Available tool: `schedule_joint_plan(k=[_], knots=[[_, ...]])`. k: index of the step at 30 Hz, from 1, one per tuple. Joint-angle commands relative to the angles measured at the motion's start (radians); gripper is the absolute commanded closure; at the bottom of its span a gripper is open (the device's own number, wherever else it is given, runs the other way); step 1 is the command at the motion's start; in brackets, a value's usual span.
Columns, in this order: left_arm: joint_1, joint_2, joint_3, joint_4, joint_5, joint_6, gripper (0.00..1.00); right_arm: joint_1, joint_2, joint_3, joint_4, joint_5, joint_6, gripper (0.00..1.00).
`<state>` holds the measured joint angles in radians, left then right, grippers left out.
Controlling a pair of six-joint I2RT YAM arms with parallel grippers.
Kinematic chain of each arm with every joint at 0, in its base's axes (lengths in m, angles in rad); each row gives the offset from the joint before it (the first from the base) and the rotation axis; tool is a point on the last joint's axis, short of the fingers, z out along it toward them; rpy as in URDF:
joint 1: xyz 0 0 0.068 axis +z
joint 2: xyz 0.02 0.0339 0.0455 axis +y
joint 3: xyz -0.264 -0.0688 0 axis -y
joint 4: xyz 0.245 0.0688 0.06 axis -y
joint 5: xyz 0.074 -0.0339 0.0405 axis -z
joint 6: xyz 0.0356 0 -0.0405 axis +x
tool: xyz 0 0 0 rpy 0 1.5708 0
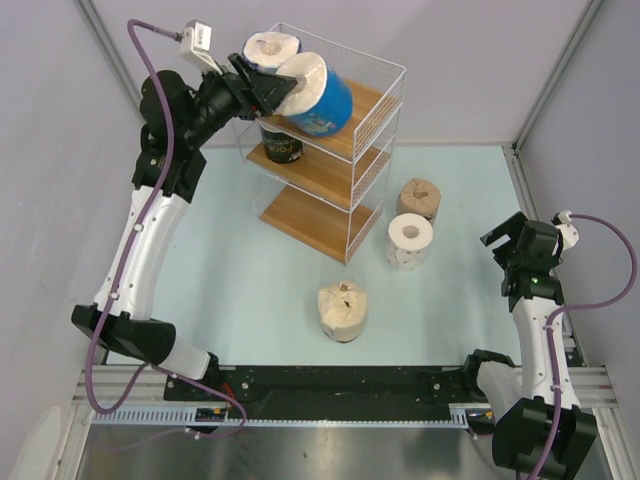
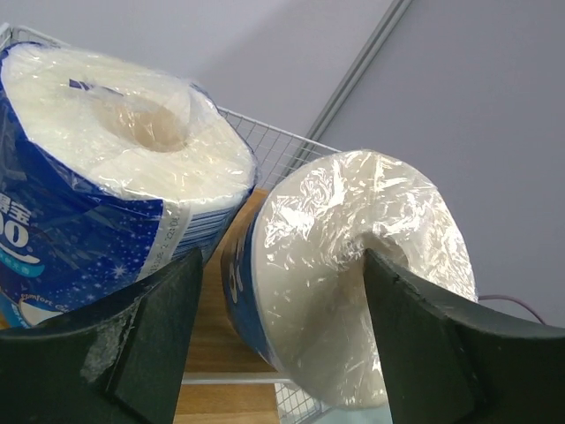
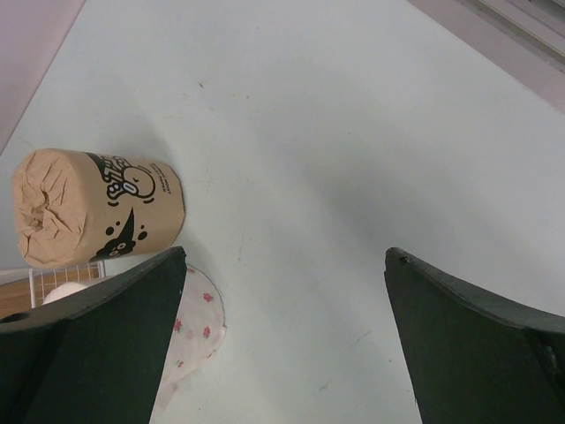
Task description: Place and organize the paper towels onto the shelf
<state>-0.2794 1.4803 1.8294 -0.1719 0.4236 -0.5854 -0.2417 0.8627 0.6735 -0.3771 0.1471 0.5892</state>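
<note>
My left gripper is at the top tier of the shelf. A blue-wrapped paper towel roll tilts there. In the left wrist view one finger sits at this roll's hollow core. The other finger stands apart from its blue side, with the wood board showing between. A second blue roll stands on the top tier. A dark roll is on the middle tier. My right gripper is open and empty over the table.
The tan-brown roll, the white dotted roll and the cream roll stand on the table right of and in front of the shelf. Grey walls close the back and sides.
</note>
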Motion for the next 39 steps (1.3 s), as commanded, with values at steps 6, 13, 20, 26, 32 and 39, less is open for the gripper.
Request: schedule_joint_plan(k=[6,13,20,26,32,39], knots=[[-0.01,0.029,0.132,0.037,0.004,-0.033,0.22,-0.007,0.01,0.003,0.012,-0.012,-0.012,0.0],[-0.012,0.012,0.13,0.018,0.018,-0.03,0.22,-0.01,-0.008,0.003,0.02,-0.007,-0.014,0.0],[-0.01,-0.092,0.091,-0.001,0.017,0.004,0.18,-0.004,-0.057,0.069,0.096,-0.026,-0.006,0.02],[0.016,-0.143,0.093,-0.038,0.006,0.022,0.16,0.031,0.051,0.306,0.125,-0.03,0.03,0.04],[0.107,-0.08,0.203,-0.141,0.023,0.042,0.15,0.179,0.247,0.668,0.155,0.02,-0.023,0.03],[0.213,0.008,0.3,-0.182,0.018,0.075,0.15,0.281,0.548,1.212,0.038,-0.046,-0.166,0.01]])
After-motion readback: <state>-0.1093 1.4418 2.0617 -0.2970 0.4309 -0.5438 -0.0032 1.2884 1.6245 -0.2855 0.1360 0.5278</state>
